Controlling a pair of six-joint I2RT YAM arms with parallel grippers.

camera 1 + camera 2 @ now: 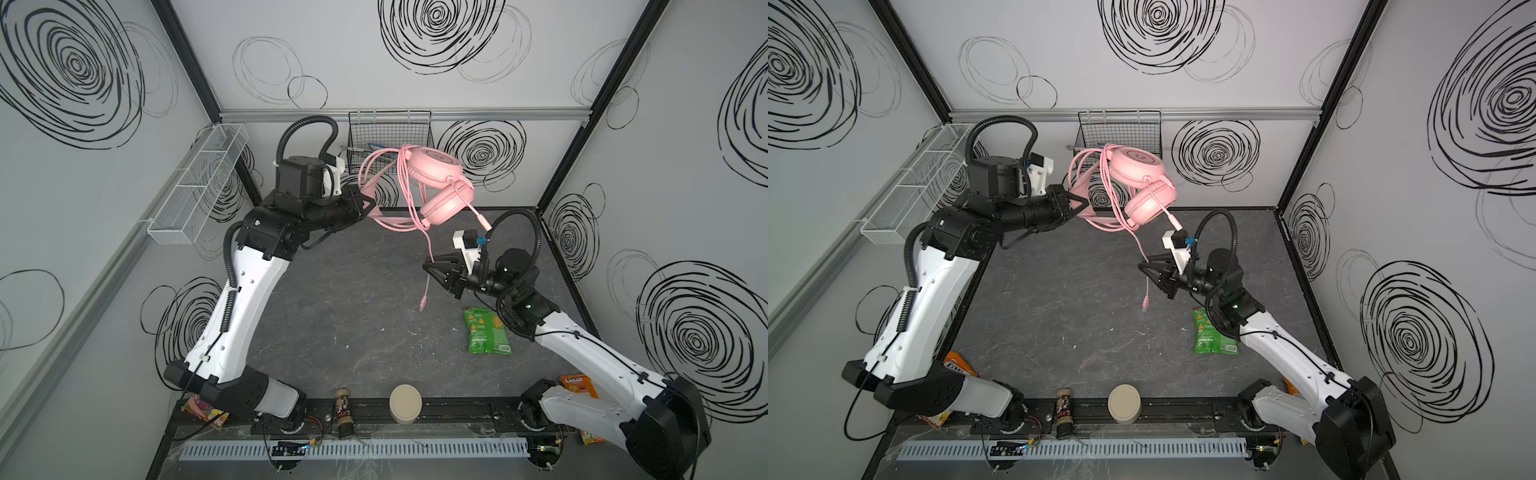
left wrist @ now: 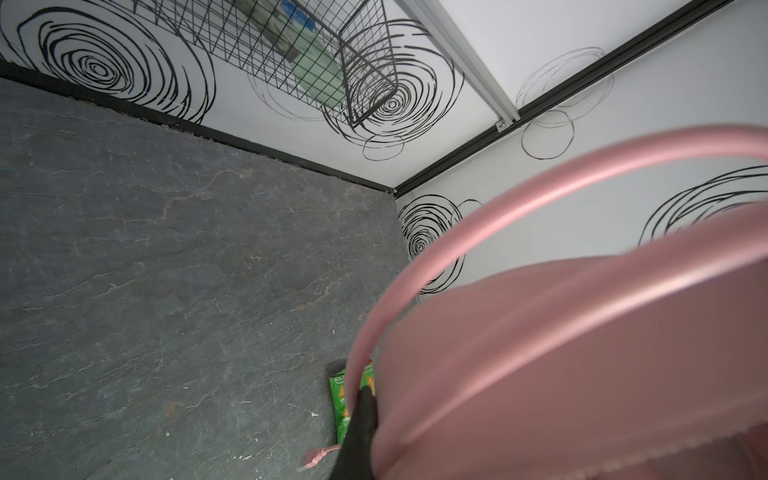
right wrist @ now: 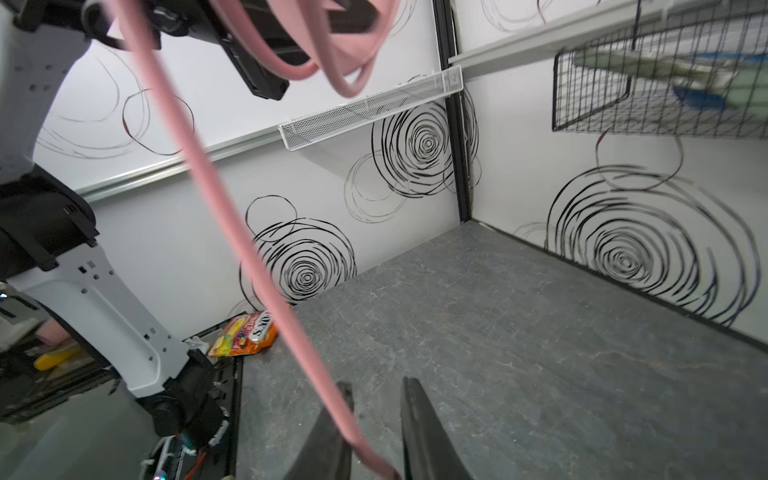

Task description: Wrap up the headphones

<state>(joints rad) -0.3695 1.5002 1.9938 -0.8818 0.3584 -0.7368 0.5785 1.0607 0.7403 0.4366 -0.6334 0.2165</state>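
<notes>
Soft, even light fills the enclosure, leaving faint shadows on the grey tabletop (image 1: 353, 291). Both top views show the wall frames (image 1: 597, 104) straight, even far from the headphones (image 1: 434, 164). Their headband (image 2: 582, 332) looms defocused in the left wrist view; their cable (image 3: 230, 216) smears in the right wrist view.

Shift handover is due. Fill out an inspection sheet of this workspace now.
Surface: dark grey tabletop, few pale specks.
Job's things: headphones held off the table, cable partly looped around them.
Clutter: green snack bag, orange packets at near corners, jar, beige disc.
Grippers: left gripper shut on the headphones; right gripper jaws apart around the cable.
Cables: cable hangs through the right jaws, plug dangling; black hoses on both arms.
Surroundings: black wire basket, white mesh tray, swirl-printed walls.
</notes>
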